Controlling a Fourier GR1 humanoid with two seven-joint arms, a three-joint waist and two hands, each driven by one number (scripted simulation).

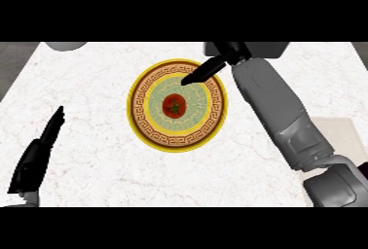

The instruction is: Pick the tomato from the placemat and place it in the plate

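Now tomato [174,105] just below right hand [215,64]

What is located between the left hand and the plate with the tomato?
In the head view, only bare marble counter lies between the left hand and the plate; the tomato sits at the plate's centre.

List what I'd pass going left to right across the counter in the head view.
Left hand, resting open near the left edge → plate with the tomato at its centre → right hand, its fingers straight above the plate's far rim → placemat at the right edge.
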